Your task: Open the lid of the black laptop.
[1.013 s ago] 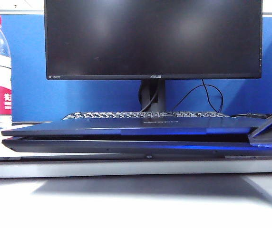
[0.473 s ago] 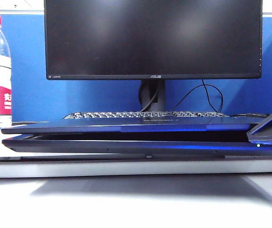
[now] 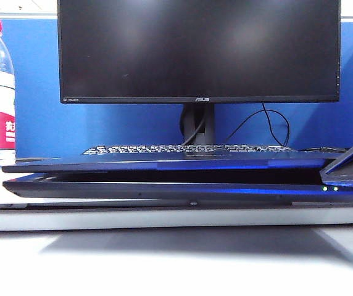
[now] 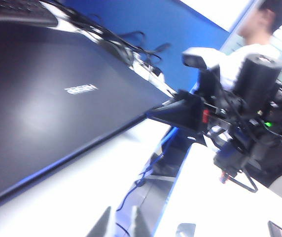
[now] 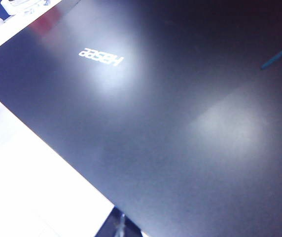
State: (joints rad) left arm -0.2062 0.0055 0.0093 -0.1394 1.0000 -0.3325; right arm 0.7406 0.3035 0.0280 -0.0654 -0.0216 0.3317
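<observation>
Exterior view: right tool [image 3: 349, 168] sits at the laptop's [image 3: 164, 188] right front corner, wedged under the lid [image 3: 164, 164], which stands barely raised; its spread I cannot tell. Left tool [image 4: 117, 224] hangs apart, nearly pressed together. Beyond, keyboard [image 3: 189, 149] and monitor [image 3: 198, 49].

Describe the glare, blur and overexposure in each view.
Exterior view: sharp; blue reflections streak the lid; soft sheen on the monitor. Left wrist view: motion-blurred, pale glare on the lid, the right gripper at its corner, left gripper low in frame, table washed out. Right wrist view: two hazy glare patches on the lid; table blown white.
</observation>
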